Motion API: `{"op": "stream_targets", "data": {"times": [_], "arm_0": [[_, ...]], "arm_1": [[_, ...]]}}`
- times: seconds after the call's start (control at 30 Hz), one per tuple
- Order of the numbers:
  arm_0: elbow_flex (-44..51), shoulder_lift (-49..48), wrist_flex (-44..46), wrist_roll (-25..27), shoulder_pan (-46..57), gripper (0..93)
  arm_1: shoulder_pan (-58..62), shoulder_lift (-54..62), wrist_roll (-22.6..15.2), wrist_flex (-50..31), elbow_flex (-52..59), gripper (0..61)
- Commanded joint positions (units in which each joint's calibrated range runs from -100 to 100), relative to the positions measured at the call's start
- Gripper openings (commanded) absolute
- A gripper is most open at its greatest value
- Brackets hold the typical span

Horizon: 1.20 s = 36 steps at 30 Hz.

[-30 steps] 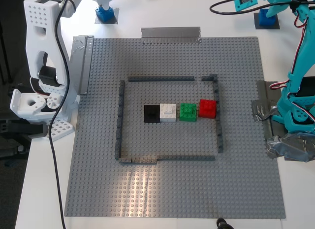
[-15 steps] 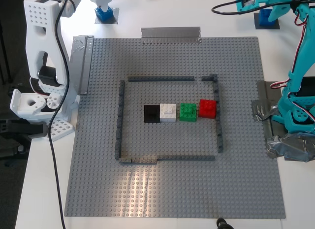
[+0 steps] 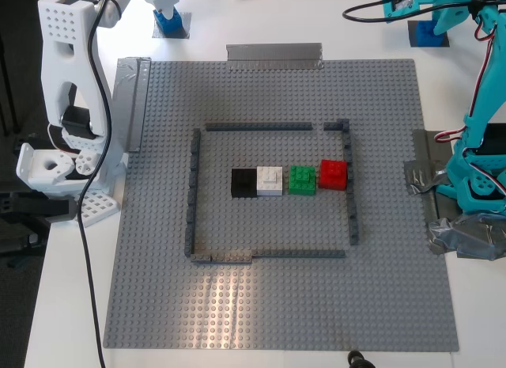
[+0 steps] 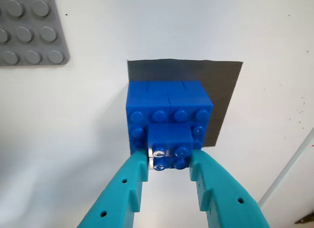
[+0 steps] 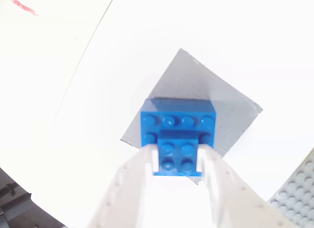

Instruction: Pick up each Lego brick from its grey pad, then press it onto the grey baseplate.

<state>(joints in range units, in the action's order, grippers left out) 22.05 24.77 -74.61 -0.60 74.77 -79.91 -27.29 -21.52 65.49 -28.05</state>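
Moved since before: the teal arm (image 3: 443, 8) at the top of the exterior view's right has slid a little to the right and down; both grippers have closed on the blue bricks.
Worktop (image 3: 474, 320): white, and it holds all the things.
Grey baseplate (image 3: 277, 305): the biggest thing, flat in the middle, with a thin dark frame (image 3: 192, 194) of low bricks on it.
Bricks in the frame: black (image 3: 243, 182), white (image 3: 269, 180), green (image 3: 301, 180) and red (image 3: 333, 174), in a row.
White arm (image 3: 75, 107): stands at the exterior view's left.
Grey pads: one (image 4: 221, 90) is under the first blue brick, one (image 5: 196, 86) is under the second; both lie off the baseplate.
Lego bricks: the first blue one (image 4: 169, 117) sits on its pad, and the second blue one (image 5: 179, 127) sits on its pad too.
My first end effector (image 4: 169, 166): teal, its two fingers squeeze the small raised block on top of the first blue brick.
My second end effector (image 5: 177, 162): white, its two fingers squeeze the small raised block on the second blue brick.
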Motion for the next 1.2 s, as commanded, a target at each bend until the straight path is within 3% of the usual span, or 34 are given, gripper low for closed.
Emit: {"op": "stream_targets", "data": {"times": [0.0,0.1,0.27,0.47,0.63,0.87,1.0,1.17], "arm_0": [[1.5,-1.2,0.1,-1.2,0.9,8.0],[2.0,-1.2,-0.2,-1.1,0.8,0.0],[2.0,-2.2,-2.9,-0.2,-0.4,0.0],[-0.2,-14.2,-14.8,1.6,-5.6,0.0],[-7.5,-26.8,-21.2,4.4,-17.2,0.0],[-21.7,-40.3,-21.2,7.6,-39.6,0.0],[-26.8,-44.6,-20.8,7.5,-54.9,0.0],[-26.1,-45.9,-20.7,7.1,-70.5,0.0]], "arm_1": [[0.3,2.7,1.1,-0.2,-3.2,0.3],[0.4,3.5,2.6,2.1,-6.9,0.2],[0.9,7.5,4.8,6.4,-9.8,0.2],[2.2,14.8,7.8,11.8,-10.3,0.2],[6.0,22.0,11.1,16.7,-7.2,0.2],[14.9,39.0,18.5,17.7,10.1,0.2],[20.9,48.4,22.7,20.2,18.2,0.2],[28.7,58.5,26.0,24.6,26.6,0.2]]}}
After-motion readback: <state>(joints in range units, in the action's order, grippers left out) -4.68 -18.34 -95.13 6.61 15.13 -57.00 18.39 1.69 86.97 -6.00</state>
